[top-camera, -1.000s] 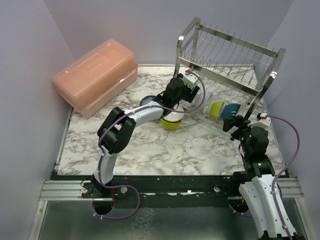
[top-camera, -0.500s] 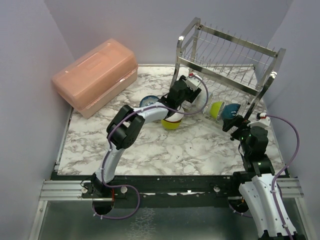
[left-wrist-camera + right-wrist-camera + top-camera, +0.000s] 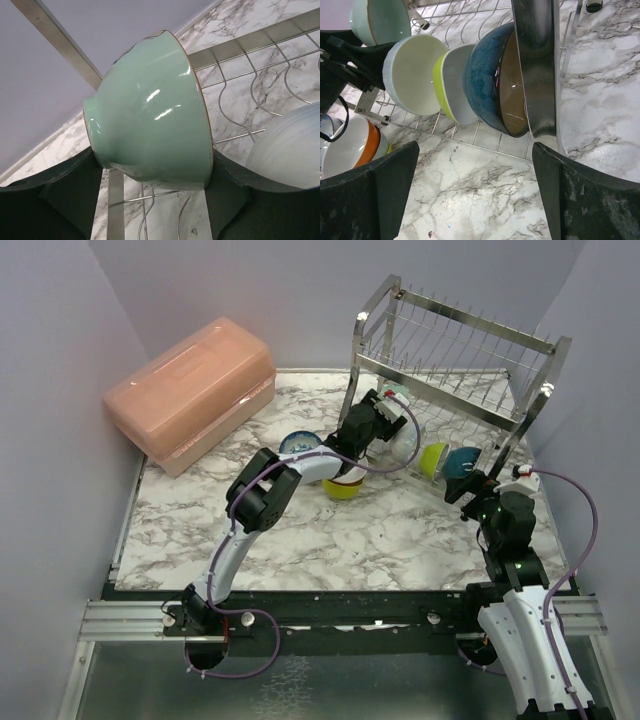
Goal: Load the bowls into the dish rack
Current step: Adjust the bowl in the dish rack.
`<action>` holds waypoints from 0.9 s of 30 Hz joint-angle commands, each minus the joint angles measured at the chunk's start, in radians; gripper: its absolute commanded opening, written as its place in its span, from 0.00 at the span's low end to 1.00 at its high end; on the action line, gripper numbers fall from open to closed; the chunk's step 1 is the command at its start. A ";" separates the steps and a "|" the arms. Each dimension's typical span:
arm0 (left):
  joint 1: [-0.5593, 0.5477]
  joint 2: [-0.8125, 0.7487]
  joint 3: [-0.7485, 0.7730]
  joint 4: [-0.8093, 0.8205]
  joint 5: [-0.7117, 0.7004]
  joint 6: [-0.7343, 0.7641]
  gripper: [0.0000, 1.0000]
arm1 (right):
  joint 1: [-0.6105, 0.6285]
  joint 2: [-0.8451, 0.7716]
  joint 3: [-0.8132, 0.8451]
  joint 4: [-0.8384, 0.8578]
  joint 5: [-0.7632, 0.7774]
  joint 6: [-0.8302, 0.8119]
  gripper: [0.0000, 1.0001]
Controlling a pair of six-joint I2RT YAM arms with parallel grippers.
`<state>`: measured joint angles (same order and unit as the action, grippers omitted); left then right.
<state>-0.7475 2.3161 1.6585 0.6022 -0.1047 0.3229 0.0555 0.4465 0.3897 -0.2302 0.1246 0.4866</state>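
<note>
Left fingers [image 3: 65,195] clamp the mint bowl [image 3: 150,110], tilted over the rack's [image 3: 535,65] lower shelf at its 9 o'clock end, its mouth hidden. Right fingers [image 3: 370,195] spread wide, empty, at 6 o'clock of the rack, whose post hides part of the teal bowl [image 3: 485,85]

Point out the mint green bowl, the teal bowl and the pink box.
mint green bowl [image 3: 150,105], left wrist view, outer wall
teal bowl [image 3: 486,75], right wrist view, outer wall
pink box [image 3: 195,375], top view, lid
</note>
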 commanded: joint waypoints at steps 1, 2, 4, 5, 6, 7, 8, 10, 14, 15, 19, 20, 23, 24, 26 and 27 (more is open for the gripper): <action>0.015 0.020 0.080 0.113 0.070 0.026 0.00 | -0.002 0.004 0.001 -0.004 -0.014 -0.019 1.00; 0.019 0.024 0.087 0.112 0.079 0.023 0.00 | -0.002 0.004 0.001 -0.004 -0.013 -0.020 1.00; 0.027 0.031 0.097 0.111 0.093 0.015 0.00 | -0.001 0.006 0.000 -0.004 -0.014 -0.019 1.00; 0.030 0.035 0.099 0.112 0.102 0.010 0.00 | -0.002 0.006 0.000 -0.004 -0.014 -0.019 1.00; 0.034 0.037 0.100 0.111 0.103 0.008 0.00 | -0.002 0.008 0.000 -0.004 -0.013 -0.019 1.00; 0.038 0.041 0.102 0.111 0.115 0.007 0.00 | -0.002 0.009 0.000 -0.004 -0.013 -0.019 1.00; 0.041 0.044 0.104 0.111 0.130 0.006 0.00 | -0.002 0.008 -0.001 -0.004 -0.013 -0.019 1.00; 0.047 0.049 0.108 0.112 0.141 0.006 0.00 | -0.002 0.010 0.000 -0.004 -0.013 -0.019 1.00; 0.058 0.066 0.128 0.105 0.156 0.003 0.00 | -0.002 0.012 0.001 -0.004 -0.013 -0.020 1.00; 0.059 0.071 0.134 0.101 0.158 0.003 0.00 | -0.002 0.012 0.001 -0.004 -0.013 -0.020 1.00; 0.060 0.092 0.160 0.088 0.164 0.000 0.00 | -0.002 0.015 0.003 -0.006 -0.013 -0.020 1.00; 0.061 0.098 0.170 0.083 0.167 0.000 0.00 | -0.002 0.016 0.003 -0.007 -0.013 -0.020 1.00; 0.063 0.117 0.205 0.061 0.179 -0.006 0.00 | -0.002 0.019 0.006 -0.007 -0.013 -0.022 1.00; 0.065 0.124 0.217 0.051 0.186 -0.009 0.00 | -0.002 0.019 0.006 -0.006 -0.012 -0.022 1.00; 0.065 0.136 0.238 0.034 0.198 -0.013 0.00 | -0.002 0.021 0.006 -0.007 -0.012 -0.022 1.00; 0.066 0.143 0.248 0.023 0.201 -0.015 0.00 | -0.002 0.021 0.006 -0.007 -0.013 -0.022 1.00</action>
<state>-0.6846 2.4466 1.8282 0.5884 0.0425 0.3180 0.0555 0.4641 0.3897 -0.2306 0.1249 0.4778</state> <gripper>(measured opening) 0.721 0.998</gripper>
